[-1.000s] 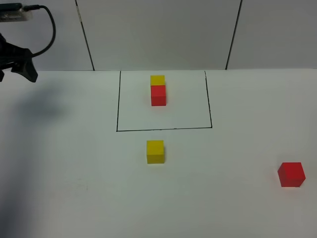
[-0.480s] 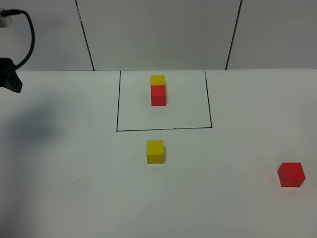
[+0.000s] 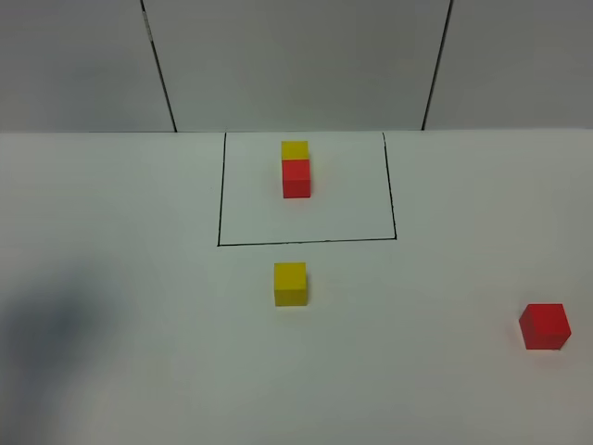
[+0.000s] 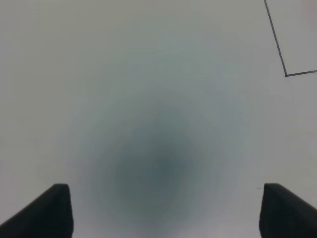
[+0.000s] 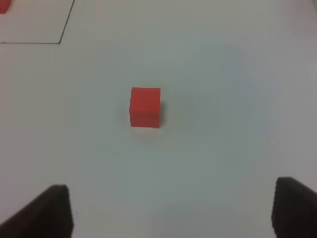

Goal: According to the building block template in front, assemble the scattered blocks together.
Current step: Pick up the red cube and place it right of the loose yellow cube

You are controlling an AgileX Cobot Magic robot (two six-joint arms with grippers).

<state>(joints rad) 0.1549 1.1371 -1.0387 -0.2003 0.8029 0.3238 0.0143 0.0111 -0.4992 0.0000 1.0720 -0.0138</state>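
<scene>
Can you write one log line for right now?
left gripper: open, empty | right gripper: open, empty | yellow block: outside template | red block: apart, unjoined

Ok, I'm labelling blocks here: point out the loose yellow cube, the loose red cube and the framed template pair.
loose yellow cube [image 3: 290,281], exterior high view, top face.
loose red cube [image 5: 145,105], right wrist view, top face.
framed template pair [image 3: 296,169], exterior high view, its red block's top face by the seam.

Four cubes are counted: two yellow cubes [image 3: 290,283] [image 3: 295,149] and two red cubes [image 3: 544,326] [image 3: 296,178]. One black-outlined rectangle [image 3: 220,213] is counted.
</scene>
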